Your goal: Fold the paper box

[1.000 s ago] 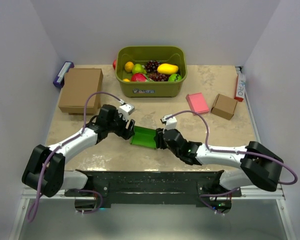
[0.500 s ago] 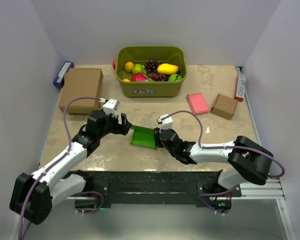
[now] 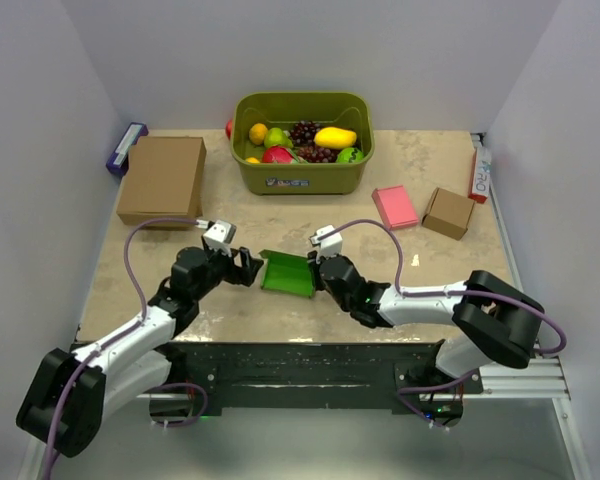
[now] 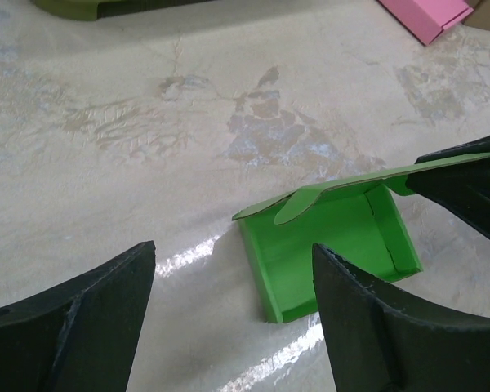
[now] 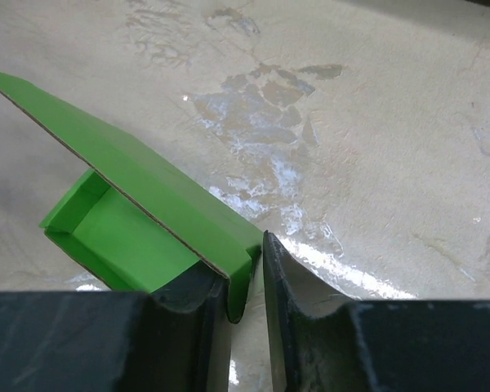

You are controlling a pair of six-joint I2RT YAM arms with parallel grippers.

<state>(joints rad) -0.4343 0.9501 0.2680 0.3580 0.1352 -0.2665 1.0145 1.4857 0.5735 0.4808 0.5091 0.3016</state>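
Paper box (image 3: 287, 273) sits on the table (image 3: 430, 260) about mid-width, nearer the near edge than the far one, between my two grippers. It's bright green: an open shallow tray lying flat, with the lid raised at a tilt above it.

Right gripper (image 3: 316, 272) is at the box's right side. On the right wrist view the right gripper (image 5: 247, 253) has its fingers (image 5: 298, 302) nearly pressed together, with the turned-down lip of the paper box (image 5: 139, 237) lid pinched in the narrow slot between them. So it's a pinch on the lid edge; the tray part isn't gripped. The lid slopes up and away from the fingers, over the tray.

Left gripper (image 3: 245, 266) is just beside the box's left side, apart from it. On the left wrist view the left gripper (image 4: 233, 261) has its fingers (image 4: 106, 310) spread wide, nothing between them but bare table. The paper box (image 4: 327, 245) lies ahead of them, untouched, with a rounded tab sticking out from the lid's edge. A dark right-arm finger shows at that view's right edge, on the lid.

Elsewhere: an olive bin (image 3: 302, 180) of fruit at the far edge, a big brown box (image 3: 163, 178) far left, and a pink flat box (image 3: 394, 206) and a small brown box (image 3: 448, 212) far right. All are well apart from the grippers.
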